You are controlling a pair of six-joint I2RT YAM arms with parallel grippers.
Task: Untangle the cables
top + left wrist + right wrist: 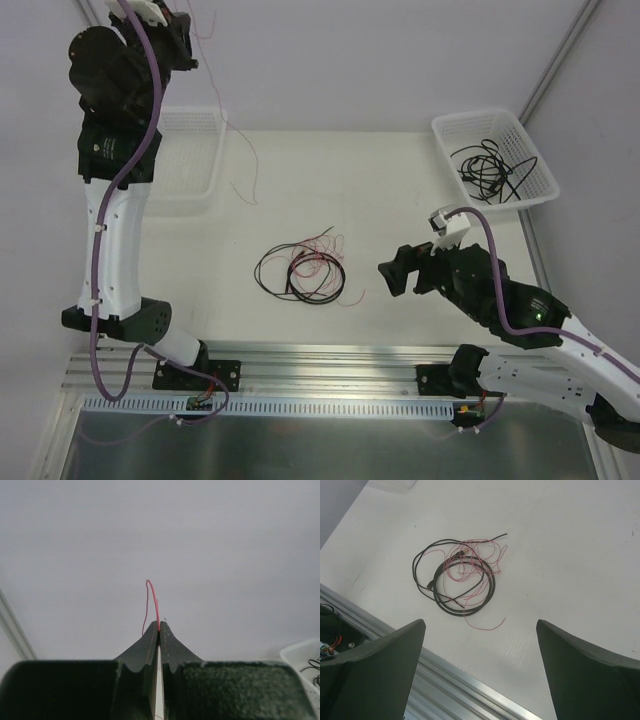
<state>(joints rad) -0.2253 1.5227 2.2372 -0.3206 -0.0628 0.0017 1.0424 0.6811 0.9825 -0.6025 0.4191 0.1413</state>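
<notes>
Top external view: the left gripper [176, 42], high at the rear left, is pinching a thin pink wire [226, 122] between closed jaws. The right gripper [392, 272] is hovering wide open and empty, just right of the coiled cables [302, 270] on the table [400, 190]. More black cords [490, 165] are lying in the right basket [441, 126].

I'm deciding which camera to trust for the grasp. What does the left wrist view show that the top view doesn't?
Only the left wrist view shows the left hand pinched shut on a thin pink wire arching up from it. Only the top view shows the tangle of black cables and pink wire on the table, the open right hand to its right, and a second basket at the left. Both show that pink wire at the left hand and the white basket holding black cords.
</notes>
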